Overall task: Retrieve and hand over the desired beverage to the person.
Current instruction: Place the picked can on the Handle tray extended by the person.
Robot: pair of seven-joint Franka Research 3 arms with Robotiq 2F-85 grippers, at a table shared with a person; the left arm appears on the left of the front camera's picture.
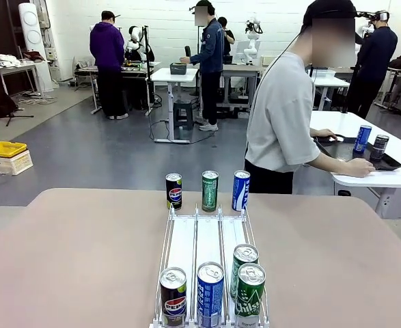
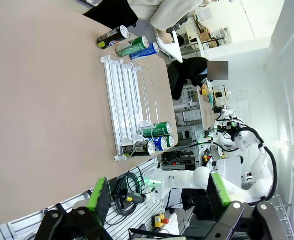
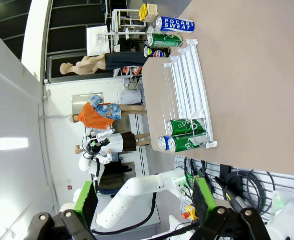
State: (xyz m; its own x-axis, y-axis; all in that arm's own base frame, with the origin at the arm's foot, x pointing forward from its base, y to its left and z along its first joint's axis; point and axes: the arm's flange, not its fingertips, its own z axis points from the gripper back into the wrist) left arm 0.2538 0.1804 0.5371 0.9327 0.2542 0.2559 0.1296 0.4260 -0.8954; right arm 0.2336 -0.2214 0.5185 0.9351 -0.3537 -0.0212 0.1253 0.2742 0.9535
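Observation:
A clear three-lane rack (image 1: 207, 239) lies on the tan table (image 1: 77, 260). At its far end stand a Pepsi can (image 1: 174, 190), a green can (image 1: 210, 190) and a blue Pocari Sweat can (image 1: 240, 190). At its near end stand another Pepsi can (image 1: 173, 296), a blue can (image 1: 210, 294) and two green cans (image 1: 249, 292). Which is the desired beverage I cannot tell. The person (image 1: 282, 116) in a grey top stands beyond the table, turned to a side table. My left gripper (image 2: 159, 197) is open and well back from the rack (image 2: 119, 105). My right gripper (image 3: 143, 200) is open too, back from the rack (image 3: 189, 85).
The person's hands rest at a black tray (image 1: 391, 162) holding a blue can (image 1: 363, 139) and a dark can (image 1: 380, 147) on a white side table at the right. A yellow crate (image 1: 3, 149) sits on the floor at the left. Other people work at tables farther off.

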